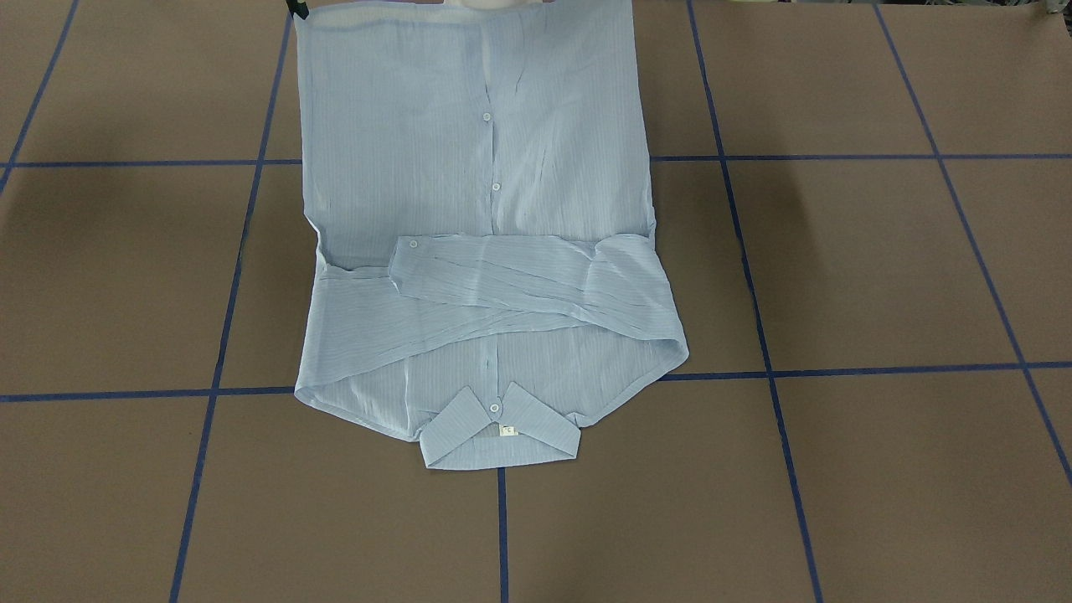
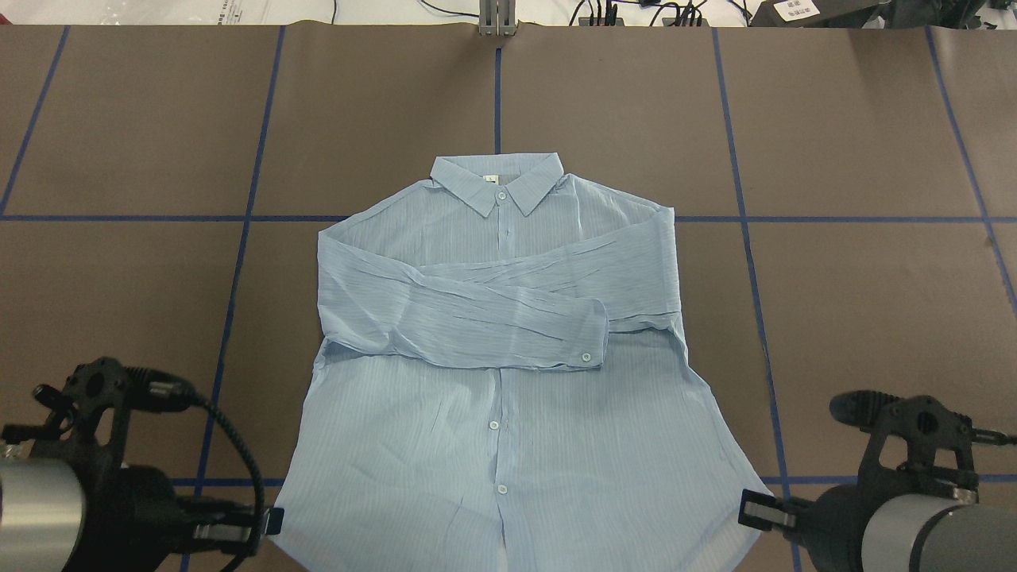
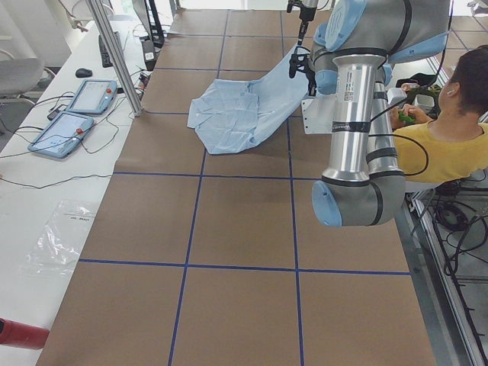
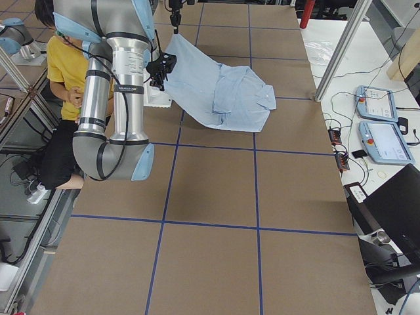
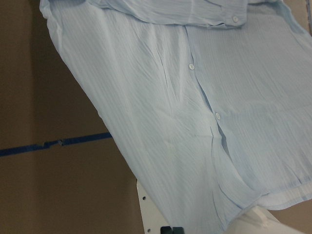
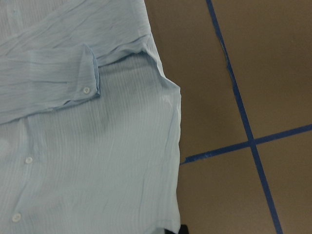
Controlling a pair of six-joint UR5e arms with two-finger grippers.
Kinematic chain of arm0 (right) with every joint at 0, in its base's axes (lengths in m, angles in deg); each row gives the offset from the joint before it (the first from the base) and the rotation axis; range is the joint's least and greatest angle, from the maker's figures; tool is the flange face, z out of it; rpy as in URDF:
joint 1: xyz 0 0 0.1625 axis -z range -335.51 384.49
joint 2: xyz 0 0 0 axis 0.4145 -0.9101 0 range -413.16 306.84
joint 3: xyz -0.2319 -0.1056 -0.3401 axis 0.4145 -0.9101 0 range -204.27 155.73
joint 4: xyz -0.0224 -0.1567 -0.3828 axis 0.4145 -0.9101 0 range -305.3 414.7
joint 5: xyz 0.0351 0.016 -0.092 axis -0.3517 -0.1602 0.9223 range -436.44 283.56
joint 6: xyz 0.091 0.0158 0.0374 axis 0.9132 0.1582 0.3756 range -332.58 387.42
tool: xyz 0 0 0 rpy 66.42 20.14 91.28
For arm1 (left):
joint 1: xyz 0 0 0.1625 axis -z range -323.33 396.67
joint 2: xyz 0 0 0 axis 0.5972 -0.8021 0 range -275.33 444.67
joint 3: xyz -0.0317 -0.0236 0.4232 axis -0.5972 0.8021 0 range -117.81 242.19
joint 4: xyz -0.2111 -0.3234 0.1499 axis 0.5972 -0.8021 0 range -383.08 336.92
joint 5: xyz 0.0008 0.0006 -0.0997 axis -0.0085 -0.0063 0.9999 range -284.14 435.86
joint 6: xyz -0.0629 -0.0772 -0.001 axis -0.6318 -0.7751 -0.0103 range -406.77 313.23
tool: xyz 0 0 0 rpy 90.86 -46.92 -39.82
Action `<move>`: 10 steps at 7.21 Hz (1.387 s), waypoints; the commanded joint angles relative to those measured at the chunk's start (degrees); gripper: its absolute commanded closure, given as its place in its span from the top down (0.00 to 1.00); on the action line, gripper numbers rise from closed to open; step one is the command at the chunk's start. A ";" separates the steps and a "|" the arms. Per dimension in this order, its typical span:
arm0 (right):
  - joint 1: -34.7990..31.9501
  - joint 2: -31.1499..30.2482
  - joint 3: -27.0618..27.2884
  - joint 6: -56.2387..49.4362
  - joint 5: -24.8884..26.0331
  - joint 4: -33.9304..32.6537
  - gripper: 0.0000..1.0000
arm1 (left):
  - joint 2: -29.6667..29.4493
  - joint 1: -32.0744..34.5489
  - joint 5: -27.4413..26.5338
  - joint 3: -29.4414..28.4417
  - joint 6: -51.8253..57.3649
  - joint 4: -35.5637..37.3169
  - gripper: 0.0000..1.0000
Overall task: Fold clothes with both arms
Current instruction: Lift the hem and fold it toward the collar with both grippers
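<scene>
The pale blue shirt (image 2: 493, 357) lies front up on the brown table, collar (image 2: 496, 183) at the far side, both sleeves folded across the chest. Its hem is lifted off the table at my side, as the exterior left view (image 3: 244, 107) and the exterior right view (image 4: 223, 85) show. My left gripper (image 2: 270, 522) is shut on the left hem corner. My right gripper (image 2: 753, 508) is shut on the right hem corner; it also shows in the front-facing view (image 1: 297, 8). Both wrist views show the shirt fabric (image 5: 195, 122) (image 6: 87, 146), the taped table and a dark fingertip edge.
Blue tape lines (image 2: 498, 103) grid the table. An operator in a yellow shirt (image 3: 450, 137) sits behind the robot. Two teach pendants (image 3: 76, 114) lie on the white side bench. The white pedestal base (image 5: 151, 214) shows under the lifted hem.
</scene>
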 commanded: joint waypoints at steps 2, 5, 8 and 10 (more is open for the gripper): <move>-17.81 13.31 -6.52 -7.46 -0.29 -4.47 0.00 | -10.28 16.78 -0.02 -12.43 9.22 0.97 0.00; -29.62 22.10 -25.79 -13.19 0.33 3.11 0.00 | -18.89 24.40 -7.62 -26.54 13.13 -1.56 0.00; -33.85 21.94 -48.57 -18.27 0.42 26.77 0.00 | -19.35 24.22 -12.57 -44.82 13.13 -18.58 0.00; -34.13 21.68 -60.45 -18.74 0.51 36.69 0.00 | -19.62 24.13 -13.99 -56.35 13.13 -28.00 0.00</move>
